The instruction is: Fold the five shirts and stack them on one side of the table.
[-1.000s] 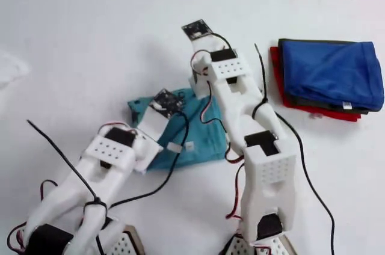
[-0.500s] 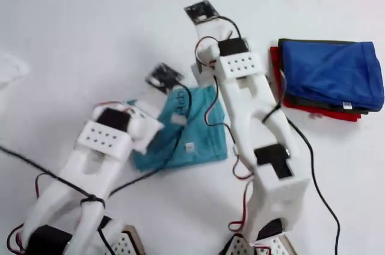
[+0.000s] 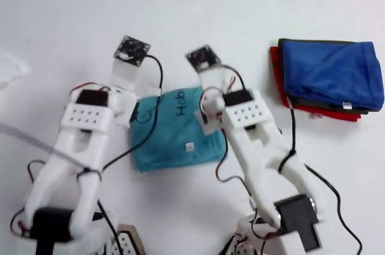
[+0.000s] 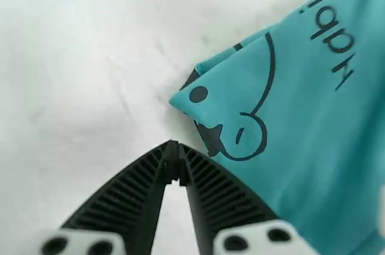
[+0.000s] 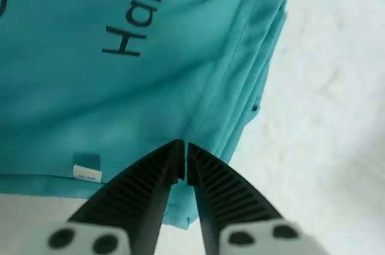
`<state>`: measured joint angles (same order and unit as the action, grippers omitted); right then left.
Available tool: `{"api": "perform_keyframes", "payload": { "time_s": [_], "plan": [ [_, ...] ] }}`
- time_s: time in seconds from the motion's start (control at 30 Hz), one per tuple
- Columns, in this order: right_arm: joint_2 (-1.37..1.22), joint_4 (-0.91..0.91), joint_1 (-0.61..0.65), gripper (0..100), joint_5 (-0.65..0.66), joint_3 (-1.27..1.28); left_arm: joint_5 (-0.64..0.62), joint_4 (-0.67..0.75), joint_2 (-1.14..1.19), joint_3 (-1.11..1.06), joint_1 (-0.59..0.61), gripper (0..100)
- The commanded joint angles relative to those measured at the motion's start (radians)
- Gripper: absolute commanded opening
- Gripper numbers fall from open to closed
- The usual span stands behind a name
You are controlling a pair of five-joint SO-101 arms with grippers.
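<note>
Teal shirt (image 3: 177, 129) looked soft, limp (light, I judged); I'd pinch all layers at a corner. Left gripper (image 4: 174, 171) and right gripper (image 5: 183, 160) were both clenched empty.

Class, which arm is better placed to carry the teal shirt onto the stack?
Probably right: the right pincer is at the teal shirt edge nearest the stack; the left pincer is at the far corner.

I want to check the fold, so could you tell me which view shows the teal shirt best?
The high view: nearly the whole folded teal shirt shows, lying flat. The left wrist view gives one printed corner; the right wrist view, a side edge with layered folds.
</note>
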<state>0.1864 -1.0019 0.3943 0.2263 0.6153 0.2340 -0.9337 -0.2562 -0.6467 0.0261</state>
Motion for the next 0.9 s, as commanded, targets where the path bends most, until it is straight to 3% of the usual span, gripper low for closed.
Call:
{"api": "perform_keyframes", "payload": {
  "time_s": [0.0, 0.2, 0.43, 0.63, 0.87],
  "plan": [
    [0.067, 0.016, 0.038, 1.9, 0.002, 0.061, 0.0, 0.094, 0.104, 0.041, 0.003, 3],
    [0.065, 0.097, 0.058, 1.9, 0.083, 0.198, 0.0, 0.181, 0.238, 0.041, 0.008, 3],
    [0.065, 0.122, -0.102, 1.9, 0.215, 0.275, 0.006, 0.227, 0.319, 0.048, 0.012, 3],
    [0.076, 0.116, -0.136, 1.9, 0.258, 0.267, 0.0, 0.167, 0.321, 0.122, 0.014, 3],
    [0.156, 0.025, -0.033, 1.9, 0.253, 0.184, -0.002, 0.031, 0.316, 0.209, 0.017, 3]
  ]
}}
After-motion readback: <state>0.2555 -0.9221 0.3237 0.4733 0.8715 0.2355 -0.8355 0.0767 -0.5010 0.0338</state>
